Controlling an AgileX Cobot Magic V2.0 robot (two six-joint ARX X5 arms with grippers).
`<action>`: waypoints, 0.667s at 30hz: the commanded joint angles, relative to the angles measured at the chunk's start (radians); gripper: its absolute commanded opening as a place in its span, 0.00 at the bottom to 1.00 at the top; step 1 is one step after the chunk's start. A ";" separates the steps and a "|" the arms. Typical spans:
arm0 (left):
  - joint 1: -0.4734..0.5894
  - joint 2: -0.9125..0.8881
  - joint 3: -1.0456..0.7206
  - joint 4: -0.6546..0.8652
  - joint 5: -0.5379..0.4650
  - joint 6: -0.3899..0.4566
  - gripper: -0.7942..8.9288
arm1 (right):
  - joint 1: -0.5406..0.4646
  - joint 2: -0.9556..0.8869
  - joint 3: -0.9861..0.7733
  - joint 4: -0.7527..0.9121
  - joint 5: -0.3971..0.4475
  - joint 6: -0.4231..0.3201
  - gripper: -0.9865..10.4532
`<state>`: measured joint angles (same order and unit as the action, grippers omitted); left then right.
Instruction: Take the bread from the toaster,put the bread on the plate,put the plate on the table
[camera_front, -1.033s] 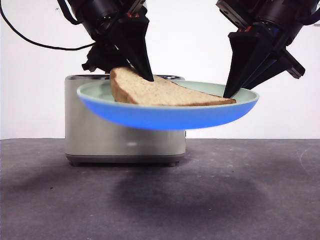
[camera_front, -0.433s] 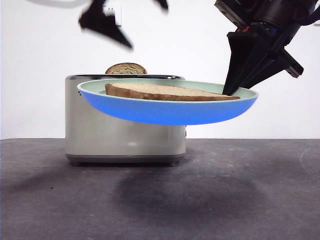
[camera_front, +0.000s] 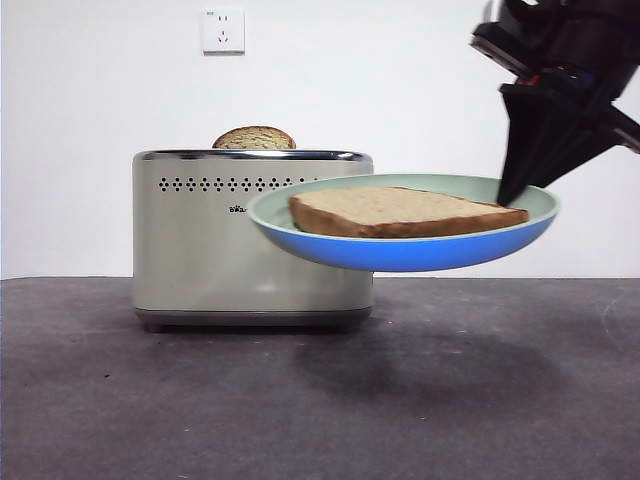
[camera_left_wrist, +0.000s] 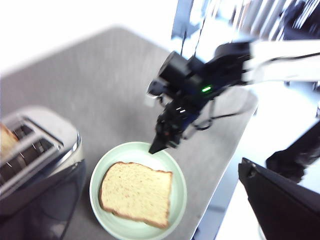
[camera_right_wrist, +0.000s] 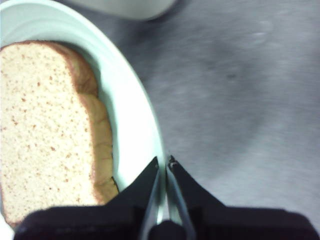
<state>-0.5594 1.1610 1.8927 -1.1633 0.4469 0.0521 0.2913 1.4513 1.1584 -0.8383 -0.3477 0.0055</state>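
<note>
Right gripper (camera_front: 515, 190) is clamped narrow on the plate (camera_front: 400, 255) rim; plate is held in the air above the table (camera_front: 320, 400). Bread (camera_front: 405, 210) is lying flat on the plate, just beside the jaws. Toaster (camera_front: 250, 245) sits behind. Left gripper (camera_left_wrist: 280, 200): jaw state can't be made out.

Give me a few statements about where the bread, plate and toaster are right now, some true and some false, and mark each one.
1. The plate rests on the table. False: it hangs in the air, pinched at its rim by the right tool.
2. The bread lies flat on the plate. True.
3. The toaster is empty. False: a second slice pokes out of its top.
4. The left tool holds the bread. False: it is up above, touching nothing.
5. The toaster stands on the table. True.
</note>
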 joint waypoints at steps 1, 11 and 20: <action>-0.003 -0.080 0.000 -0.019 -0.002 0.003 0.63 | -0.037 -0.001 0.004 0.004 -0.012 -0.015 0.08; -0.003 -0.249 0.000 -0.101 -0.062 0.000 0.63 | -0.060 0.101 0.004 -0.024 -0.014 -0.034 0.08; -0.003 -0.264 0.000 -0.192 -0.132 0.000 0.63 | -0.059 0.216 0.004 -0.025 -0.020 -0.048 0.08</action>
<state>-0.5594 0.9001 1.8923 -1.3327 0.3195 0.0521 0.2298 1.6577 1.1591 -0.8669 -0.3550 -0.0296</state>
